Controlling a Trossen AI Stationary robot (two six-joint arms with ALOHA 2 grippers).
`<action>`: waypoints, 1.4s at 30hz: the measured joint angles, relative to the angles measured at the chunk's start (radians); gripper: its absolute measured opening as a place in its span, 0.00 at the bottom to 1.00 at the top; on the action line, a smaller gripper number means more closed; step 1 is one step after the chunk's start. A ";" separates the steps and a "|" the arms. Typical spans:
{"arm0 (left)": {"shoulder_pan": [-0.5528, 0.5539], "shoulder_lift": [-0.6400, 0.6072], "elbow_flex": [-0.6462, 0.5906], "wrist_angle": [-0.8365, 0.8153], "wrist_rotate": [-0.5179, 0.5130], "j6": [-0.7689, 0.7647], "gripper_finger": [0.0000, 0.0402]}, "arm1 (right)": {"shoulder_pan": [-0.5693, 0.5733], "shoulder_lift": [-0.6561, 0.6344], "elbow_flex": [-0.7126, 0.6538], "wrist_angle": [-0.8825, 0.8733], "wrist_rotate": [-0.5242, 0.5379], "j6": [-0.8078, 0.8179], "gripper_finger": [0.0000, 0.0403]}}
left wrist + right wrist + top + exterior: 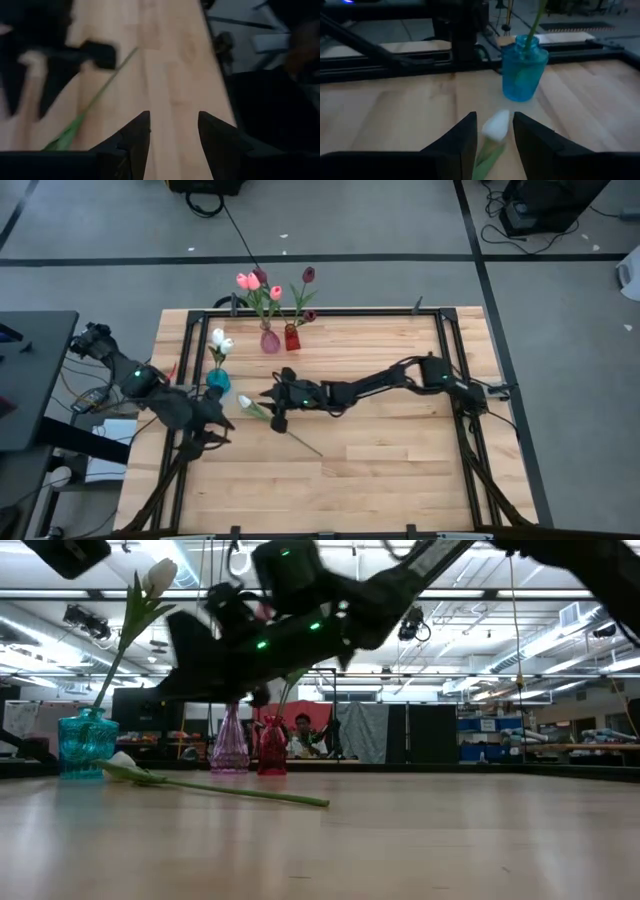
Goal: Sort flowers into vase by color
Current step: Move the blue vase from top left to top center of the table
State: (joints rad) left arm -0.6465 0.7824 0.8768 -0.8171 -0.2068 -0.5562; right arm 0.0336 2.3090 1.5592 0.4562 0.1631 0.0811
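Observation:
A white tulip (246, 403) lies flat on the table, its head (497, 125) toward the blue vase (522, 75) and its stem (235, 791) trailing toward the near edge. My right gripper (492, 131) is open above it, a finger on either side of the head, touching nothing. The blue vase (218, 381) holds white tulips (221, 340). The pink vase (270, 340) holds pink tulips and the red vase (291, 337) holds maroon ones. My left gripper (222, 430) is open near the table's left edge; the stem (100, 95) shows in the left wrist view.
The three vases stand in the far left part of the table, the blue one (85, 745) closest to the lying flower. A black frame (440, 330) runs around the table's edges. Bare wood stretches over the right and near parts.

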 joint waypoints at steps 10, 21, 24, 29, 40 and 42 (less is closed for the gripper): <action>-0.056 -0.055 0.019 0.030 0.047 0.001 0.43 | -0.044 0.263 0.458 -0.048 -0.004 -0.059 0.58; -0.056 -0.062 0.019 0.067 0.045 0.048 0.43 | -0.073 0.470 0.777 -0.125 -0.005 -0.072 0.79; -0.056 -0.063 0.019 0.051 -0.001 0.009 0.43 | -0.085 0.469 0.767 -0.148 -0.003 -0.053 0.79; -0.056 -0.028 -0.007 -0.032 -0.090 -0.101 0.43 | -0.095 0.454 0.764 -0.332 -0.001 -0.048 0.77; -0.045 0.108 -0.086 -0.185 -0.114 -0.362 0.43 | -0.124 0.185 0.769 -0.906 0.024 -0.159 0.65; -0.052 0.123 -0.094 -0.165 -0.122 -0.375 0.43 | -0.134 0.151 0.765 -0.966 -0.003 -0.181 0.63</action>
State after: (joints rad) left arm -0.6984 0.9057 0.7824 -0.9824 -0.3292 -0.9311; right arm -0.1000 2.4604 2.3240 -0.5093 0.1605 -0.0997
